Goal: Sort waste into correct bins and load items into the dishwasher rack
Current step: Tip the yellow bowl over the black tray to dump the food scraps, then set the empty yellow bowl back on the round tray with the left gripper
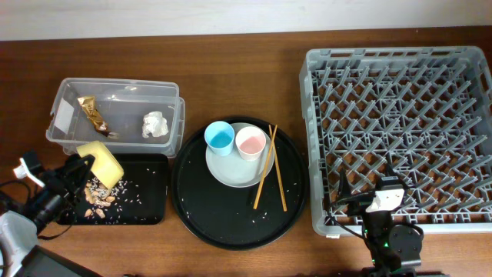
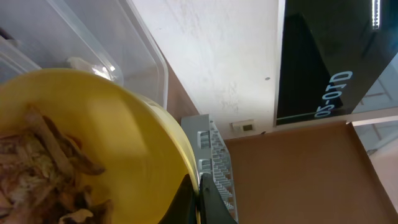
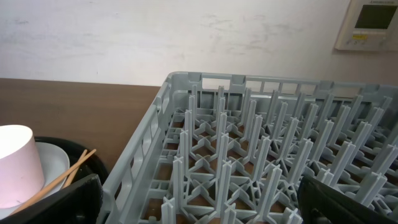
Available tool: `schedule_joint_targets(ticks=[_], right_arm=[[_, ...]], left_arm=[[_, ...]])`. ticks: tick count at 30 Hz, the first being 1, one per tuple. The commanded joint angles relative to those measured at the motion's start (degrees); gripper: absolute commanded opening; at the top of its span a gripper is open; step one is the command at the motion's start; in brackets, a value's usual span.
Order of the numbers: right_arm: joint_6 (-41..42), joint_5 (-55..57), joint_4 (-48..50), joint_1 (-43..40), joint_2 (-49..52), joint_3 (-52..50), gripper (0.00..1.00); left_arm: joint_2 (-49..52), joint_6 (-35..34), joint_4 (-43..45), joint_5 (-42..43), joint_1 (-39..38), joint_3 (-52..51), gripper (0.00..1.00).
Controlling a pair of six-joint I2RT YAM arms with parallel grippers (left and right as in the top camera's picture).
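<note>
Left fingers [image 2: 208, 205] closed on the rim of the small yellow bowl [image 1: 101, 161], which is tilted over the flat black tray [image 1: 150, 209], left of the round black tray [image 1: 231, 227]. Tan scraps [image 2: 43, 168] inside the bowl. Right fingers [image 3: 59, 202] spread wide, empty, over the near edge of the dishwasher rack [image 1: 400, 131], right of the round tray.

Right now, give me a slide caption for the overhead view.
Left gripper holds the yellow bowl tilted over the flat black tray, scraps spilled; cups, plate and chopsticks await the rack.
</note>
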Motion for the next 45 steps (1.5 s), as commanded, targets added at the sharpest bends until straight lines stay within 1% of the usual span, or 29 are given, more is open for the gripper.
schedule_joint_targets(ticks=[1, 3, 5, 8, 10, 11, 12, 13, 14, 15, 17, 19, 20, 21, 22, 23, 24, 26, 27, 28, 32, 33, 34, 36, 39, 41, 42, 43, 45], right_arm=[[0.2, 0.3, -0.3, 0.3, -0.3, -0.3, 0.98], [0.2, 0.3, -0.3, 0.3, -0.3, -0.3, 0.98], [0.2, 0.3, -0.3, 0.3, -0.3, -0.3, 0.98], [0.2, 0.3, -0.3, 0.3, -0.3, -0.3, 0.98], [0.2, 0.3, -0.3, 0.3, -0.3, -0.3, 0.98], [0.2, 0.3, -0.3, 0.3, -0.3, -0.3, 0.98], [0.2, 0.3, -0.3, 0.3, -0.3, -0.3, 0.98], [0.2, 0.3, -0.3, 0.3, -0.3, -0.3, 0.98], [0.2, 0.3, -0.3, 0.3, -0.3, -0.3, 0.98], [0.2, 0.3, -0.3, 0.3, -0.3, -0.3, 0.98], [0.2, 0.3, -0.3, 0.3, -0.3, -0.3, 0.98], [0.2, 0.3, -0.3, 0.3, -0.3, -0.3, 0.98], [0.2, 0.3, -0.3, 0.3, -0.3, -0.3, 0.98], [0.2, 0.3, -0.3, 0.3, -0.3, -0.3, 0.98], [0.2, 0.3, -0.3, 0.3, -0.3, -0.3, 0.98], [0.2, 0.3, -0.3, 0.3, -0.3, -0.3, 0.98], [0.2, 0.3, -0.3, 0.3, -0.3, -0.3, 0.98], [0.2, 0.3, -0.3, 0.3, -0.3, -0.3, 0.98], [0.2, 0.3, -0.3, 0.3, -0.3, -0.3, 0.98], [0.2, 0.3, -0.3, 0.3, -0.3, -0.3, 0.98], [0.2, 0.3, -0.3, 0.3, -0.3, -0.3, 0.98], [0.2, 0.3, -0.3, 0.3, -0.3, -0.3, 0.98], [0.2, 0.3, -0.3, 0.3, -0.3, -0.3, 0.98], [0.2, 0.3, -0.3, 0.3, -0.3, -0.3, 0.98], [0.2, 0.3, -0.3, 0.3, -0.3, -0.3, 0.98], [0.2, 0.3, -0.3, 0.3, -0.3, -0.3, 0.98], [0.2, 0.3, -0.3, 0.3, -0.3, -0.3, 0.98], [0.2, 0.3, -0.3, 0.3, -0.3, -0.3, 0.98], [0.2, 0.3, -0.3, 0.3, -0.3, -0.3, 0.98]], left_arm=[[-0.2, 0.9, 0.1, 2.1, 0.2, -0.3, 0.0], [-0.2, 1.0, -2.6, 2.0, 0.2, -0.3, 0.0], [-0.1, 0.9, -3.1, -0.7, 0.2, -0.3, 0.0], [0.2, 0.9, -1.0, -3.7, 0.0, -0.3, 0.0], [0.2, 0.9, -0.9, -3.7, -1.2, -0.3, 0.0], [0.2, 0.9, -2.1, -2.1, -1.3, -0.3, 0.0], [0.2, 0.8, -0.7, 0.8, -1.3, -0.3, 0.0], [0.2, -0.4, -1.6, 1.2, -1.3, -0.3, 0.0], [0.2, 1.1, -5.0, 4.6, -1.5, -0.3, 0.0], [0.2, 2.3, -3.5, 5.7, -1.5, -0.3, 0.0], [0.2, 2.4, -5.8, 5.9, -1.7, -0.3, 0.0], [0.2, 2.9, -4.9, 4.7, -1.7, -0.3, 0.0], [0.5, 0.6, -1.0, 4.7, -1.1, -0.3, 0.0], [1.3, -2.8, -0.5, 6.1, -0.9, -0.3, 0.0], [2.0, -2.8, 1.2, 7.8, -1.4, -0.3, 0.0], [2.5, -3.4, 4.3, 7.0, -1.0, -0.4, 0.0], [2.7, -3.8, 0.6, 8.7, -1.2, -0.4, 0.0], [2.9, -4.4, 1.2, 8.7, -1.4, -0.4, 0.0], [3.0, -4.8, 5.5, 7.9, -1.4, -0.4, 0.0], [3.1, -7.1, 2.2, 8.7, -1.6, -0.4, 0.0], [3.1, -6.0, -0.3, 7.3, -2.4, -0.5, 0.0], [3.1, -6.7, -4.1, 8.7, -3.5, -0.4, 0.0], [2.9, -6.7, -5.3, 8.7, -4.7, -0.4, 0.01], [2.6, -6.2, -4.0, 3.5, -9.5, -0.3, 0.0], [-0.1, -7.4, -3.9, -3.9, -19.8, 1.7, 0.0], [-3.0, -11.8, -3.9, -12.2, -25.6, 4.9, 0.0], [-6.3, -15.5, -3.9, -19.1, -30.3, 6.6, 0.0], [-8.1, -17.3, -3.7, -22.3, -32.6, 7.1, 0.01], [-13.6, -22.4, -3.1, -34.1, -40.2, 7.2, 0.01]])
